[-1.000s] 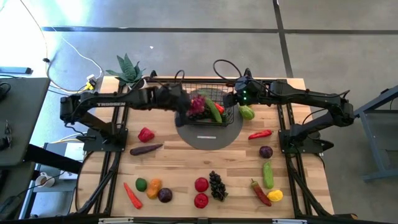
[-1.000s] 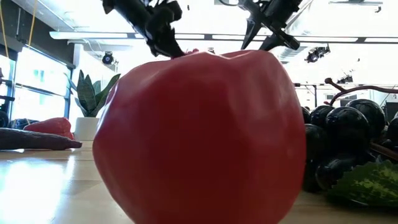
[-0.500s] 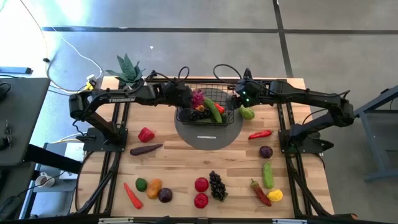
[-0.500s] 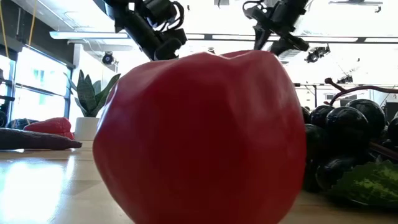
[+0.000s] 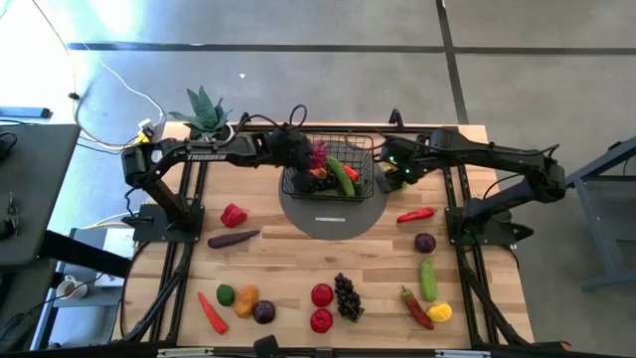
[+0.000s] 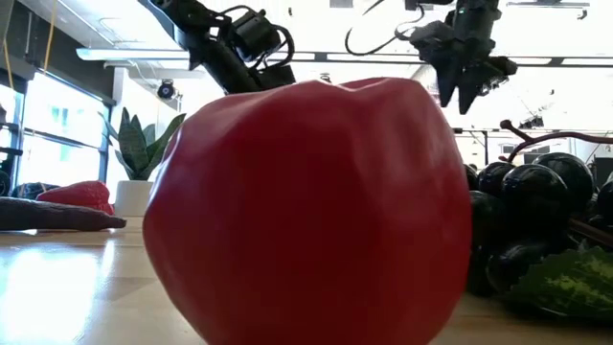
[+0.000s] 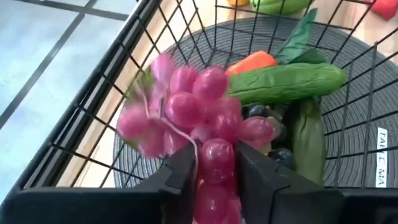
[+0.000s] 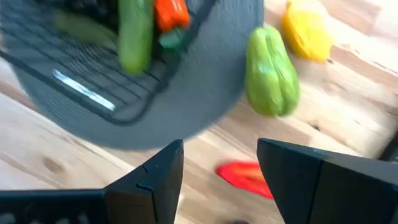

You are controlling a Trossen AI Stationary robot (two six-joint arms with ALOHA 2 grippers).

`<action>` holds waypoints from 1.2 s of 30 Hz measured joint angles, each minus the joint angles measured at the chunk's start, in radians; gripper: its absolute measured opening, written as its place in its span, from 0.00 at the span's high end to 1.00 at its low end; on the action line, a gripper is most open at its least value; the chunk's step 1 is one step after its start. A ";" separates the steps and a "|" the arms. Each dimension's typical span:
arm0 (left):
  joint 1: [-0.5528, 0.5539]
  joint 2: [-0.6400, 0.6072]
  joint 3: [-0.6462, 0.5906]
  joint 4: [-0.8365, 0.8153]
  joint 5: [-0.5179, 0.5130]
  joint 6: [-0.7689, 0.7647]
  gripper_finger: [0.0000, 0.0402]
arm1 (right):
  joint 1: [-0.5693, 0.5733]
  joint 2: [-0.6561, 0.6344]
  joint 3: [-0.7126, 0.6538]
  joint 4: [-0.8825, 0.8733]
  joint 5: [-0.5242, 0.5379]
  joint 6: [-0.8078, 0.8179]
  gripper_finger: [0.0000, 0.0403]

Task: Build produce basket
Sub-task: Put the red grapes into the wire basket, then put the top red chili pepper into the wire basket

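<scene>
My left jaws are clamped on the stem end of a bunch of pink grapes [image 7: 199,112], a knobbly cluster of smooth, glossy beads that hangs over the left side of the basket [image 5: 331,195]. The basket is black wire grid, roughly square with low walls, and sits on a flat grey ribbed disc [image 5: 333,221] at the far middle of the table [image 5: 298,259]. Inside it a cucumber [image 7: 286,81], long, bumpy and green, lies with its long axis slanting across the wire floor, an orange piece [image 7: 249,62] against its far side and dark grapes [image 7: 261,112] tucked under it. My right jaws stand apart with nothing between them, over the table just to the right of the basket. Through that wrist camera I see a lumpy green pepper [image 8: 272,71] right at the disc's edge, a yellow piece [image 8: 305,31] beyond it, and a red chilli [image 8: 245,174] on the bare wood. The low camera shows none of the basket: a big red, waxy, dimpled fruit [image 6: 306,211] fills it, with black grapes [image 6: 527,220] to one side. From above, the remaining produce [image 5: 328,298] lies scattered along the near half of the table.
</scene>
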 joint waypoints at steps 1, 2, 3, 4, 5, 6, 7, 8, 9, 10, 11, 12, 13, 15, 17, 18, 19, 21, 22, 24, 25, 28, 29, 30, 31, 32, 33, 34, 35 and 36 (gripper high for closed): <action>0.000 0.001 0.000 0.000 0.000 0.000 0.77 | 0.007 0.000 0.000 -0.017 0.008 0.000 0.53; 0.001 0.004 0.000 0.000 -0.002 -0.001 0.76 | 0.014 0.000 -0.003 -0.027 0.016 0.000 0.53; 0.001 0.006 0.000 -0.003 -0.005 -0.001 0.74 | 0.020 0.000 -0.011 -0.031 0.020 0.000 0.53; 0.000 0.006 0.000 -0.006 -0.009 -0.002 0.72 | 0.026 0.000 -0.022 -0.040 0.020 0.000 0.53; 0.000 0.006 0.000 -0.005 -0.014 -0.003 0.71 | 0.031 0.000 -0.034 -0.048 0.020 0.000 0.53; 0.000 0.006 0.000 -0.005 -0.018 -0.010 0.69 | 0.036 0.000 -0.047 -0.051 0.018 0.000 0.53; 0.000 0.006 0.003 -0.010 -0.022 -0.021 0.67 | 0.039 0.000 -0.063 -0.050 0.012 0.000 0.53; 0.003 0.006 0.006 -0.014 -0.023 -0.032 0.65 | 0.043 0.000 -0.079 -0.049 0.004 0.001 0.53; 0.005 0.006 0.013 -0.018 -0.023 -0.043 0.63 | 0.046 0.000 -0.097 -0.049 0.003 0.002 0.53; 0.006 0.006 0.020 -0.022 -0.023 -0.053 0.61 | 0.050 0.000 -0.111 -0.049 0.003 0.004 0.53; 0.010 0.006 0.028 -0.031 -0.024 -0.062 0.60 | 0.052 0.000 -0.125 -0.049 0.002 0.005 0.53; 0.013 0.006 0.036 -0.042 -0.024 -0.071 0.58 | 0.054 0.000 -0.138 -0.049 0.001 0.003 0.53; 0.015 0.006 0.045 -0.053 -0.023 -0.078 0.56 | 0.056 0.000 -0.148 -0.049 -0.003 -0.002 0.53; 0.022 0.006 0.067 -0.073 -0.023 -0.088 0.53 | 0.056 0.000 -0.168 -0.044 -0.018 -0.029 0.53; 0.028 0.006 0.093 -0.099 -0.023 -0.097 0.50 | 0.056 0.000 -0.191 -0.037 -0.038 -0.067 0.53; 0.032 0.006 0.106 -0.117 -0.023 -0.097 0.48 | 0.056 0.000 -0.202 -0.036 -0.054 -0.091 0.53; 0.034 0.006 0.118 -0.130 -0.024 -0.097 0.47 | 0.055 0.000 -0.214 -0.033 -0.072 -0.120 0.53; 0.039 0.006 0.143 -0.146 -0.031 -0.097 0.45 | 0.048 0.000 -0.235 -0.023 -0.114 -0.186 0.53; 0.042 0.006 0.153 -0.148 -0.033 -0.097 0.45 | 0.043 0.000 -0.244 -0.017 -0.140 -0.220 0.53; 0.048 0.006 0.171 -0.148 -0.050 -0.083 0.44 | 0.034 0.000 -0.262 -0.010 -0.182 -0.282 0.53; 0.051 0.006 0.178 -0.148 -0.062 -0.072 0.44 | 0.031 0.000 -0.270 -0.010 -0.189 -0.314 0.53; 0.054 0.006 0.196 -0.148 -0.096 -0.047 0.44 | 0.029 0.000 -0.283 -0.008 -0.190 -0.415 0.53; 0.055 0.006 0.200 -0.148 -0.105 -0.043 0.44 | 0.029 0.000 -0.284 -0.007 -0.191 -0.447 0.53; 0.055 0.006 0.204 -0.148 -0.110 -0.038 0.44 | 0.029 0.001 -0.284 -0.006 -0.195 -0.476 0.53; 0.055 0.006 0.207 -0.148 -0.114 -0.034 0.44 | 0.029 0.003 -0.284 -0.004 -0.207 -0.504 0.53; 0.054 0.006 0.210 -0.148 -0.122 -0.028 0.44 | 0.029 0.007 -0.284 -0.003 -0.216 -0.528 0.53; 0.054 0.005 0.211 -0.148 -0.128 -0.026 0.44 | 0.029 0.012 -0.284 -0.004 -0.222 -0.553 0.53; 0.054 0.005 0.212 -0.148 -0.128 -0.026 0.44 | 0.029 0.017 -0.284 -0.003 -0.228 -0.576 0.52; 0.054 0.005 0.212 -0.148 -0.128 -0.026 0.44 | 0.029 0.024 -0.284 -0.002 -0.230 -0.595 0.52; 0.054 0.005 0.212 -0.148 -0.128 -0.026 0.44 | 0.029 0.034 -0.284 0.000 -0.230 -0.611 0.51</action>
